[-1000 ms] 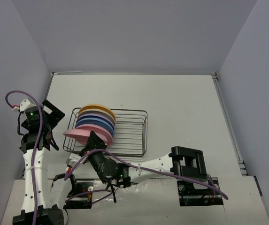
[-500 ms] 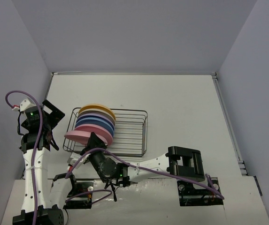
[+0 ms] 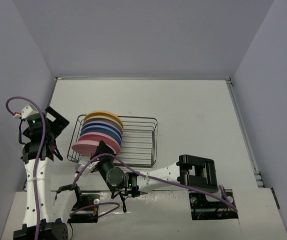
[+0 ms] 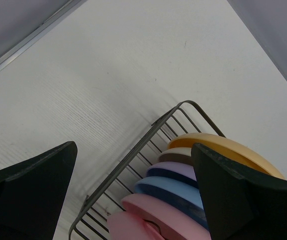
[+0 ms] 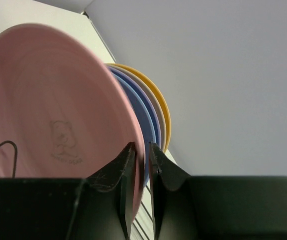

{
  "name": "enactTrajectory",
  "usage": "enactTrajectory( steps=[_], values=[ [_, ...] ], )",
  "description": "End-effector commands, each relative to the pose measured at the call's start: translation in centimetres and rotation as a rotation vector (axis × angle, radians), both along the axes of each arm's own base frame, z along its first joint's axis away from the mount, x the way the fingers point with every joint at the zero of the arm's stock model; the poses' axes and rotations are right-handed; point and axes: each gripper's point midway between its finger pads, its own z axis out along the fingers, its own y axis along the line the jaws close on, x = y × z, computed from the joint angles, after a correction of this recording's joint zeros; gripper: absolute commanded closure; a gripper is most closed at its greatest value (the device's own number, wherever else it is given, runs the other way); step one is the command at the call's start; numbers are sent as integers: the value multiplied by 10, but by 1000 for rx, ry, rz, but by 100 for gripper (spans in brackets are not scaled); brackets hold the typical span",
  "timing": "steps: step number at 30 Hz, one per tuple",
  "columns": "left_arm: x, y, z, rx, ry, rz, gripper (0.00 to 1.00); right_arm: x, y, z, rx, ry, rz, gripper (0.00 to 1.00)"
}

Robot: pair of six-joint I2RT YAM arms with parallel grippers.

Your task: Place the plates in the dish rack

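The dark wire dish rack [image 3: 139, 142] holds five upright plates in its left half: yellow-orange [image 3: 103, 115] at the back, then cream, purple, blue [image 3: 101, 133] and pink. My right gripper [image 3: 102, 150] is shut on the rim of the second pink plate [image 3: 90, 146] and holds it tilted at the rack's near-left end, in front of the row. In the right wrist view the fingers [image 5: 128, 165] pinch the pink plate [image 5: 48, 110]. My left gripper [image 3: 58, 127] is open and empty, left of the rack. Its view shows the rack's corner [image 4: 133, 150] and the plates [image 4: 223, 145].
Grey walls enclose the white table [image 3: 193, 110] on three sides. The right half of the rack holds no plates. The right arm's elbow [image 3: 198, 170] lies low across the near table. Purple cables loop near both arm bases.
The right gripper has carried the front pink plate a little to the right, closer to the row in the rack. The left arm has not moved.
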Motion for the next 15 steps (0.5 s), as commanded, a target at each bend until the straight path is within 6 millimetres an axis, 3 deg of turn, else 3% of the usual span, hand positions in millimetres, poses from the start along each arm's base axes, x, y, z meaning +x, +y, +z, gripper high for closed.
enactTrajectory(
  steps=[1,6,9,15],
  values=[
    [8,2,25,33,-81,-11,3,10,-14,28,176,41,-54,77],
    [8,1,25,31,-82,-12,3,7,-17,35,227,86,-37,66],
    [8,1,25,31,-83,-14,3,3,-15,44,247,112,2,54],
    [8,1,27,31,-87,-14,3,-4,-23,94,364,142,90,29]
  ],
)
